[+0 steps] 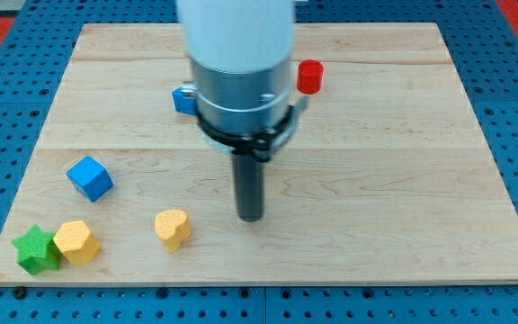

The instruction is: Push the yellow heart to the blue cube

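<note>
The yellow heart (173, 229) lies near the view's bottom, left of centre. The blue cube (90, 177) sits up and to the left of it, a short gap apart. My tip (251, 218) rests on the board just to the right of the yellow heart, not touching it. The arm's wide body hangs above the rod and hides part of the board behind it.
A yellow hexagon-like block (75, 241) and a green star (36, 249) sit together at the bottom left corner. A red cylinder (309, 76) stands near the top, right of the arm. Another blue block (184, 99) peeks out left of the arm. The wooden board (421, 180) is edged by blue pegboard.
</note>
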`<state>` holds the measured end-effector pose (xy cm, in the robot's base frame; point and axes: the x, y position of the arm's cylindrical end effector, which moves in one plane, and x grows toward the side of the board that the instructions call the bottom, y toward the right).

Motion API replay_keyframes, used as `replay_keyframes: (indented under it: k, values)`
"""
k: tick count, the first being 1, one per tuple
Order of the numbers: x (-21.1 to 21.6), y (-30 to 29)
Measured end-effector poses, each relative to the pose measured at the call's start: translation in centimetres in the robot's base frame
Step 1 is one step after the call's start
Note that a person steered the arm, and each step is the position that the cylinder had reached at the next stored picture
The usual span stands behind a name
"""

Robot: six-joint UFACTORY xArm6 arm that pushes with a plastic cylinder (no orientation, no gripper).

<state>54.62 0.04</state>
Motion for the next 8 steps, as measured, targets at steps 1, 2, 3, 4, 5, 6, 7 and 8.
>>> replay_keyframes:
  k: [1, 2, 3, 4, 5, 6, 7, 8]
  values:
    - [1.8, 0.8]
    - [3.6, 0.8]
    - [3.8, 0.3]
    - [1.9, -2.0]
    - [0.7, -4.3]
    - [1.6, -4.6]
    - [3.3, -4.6]
    - [3.4, -6.4]
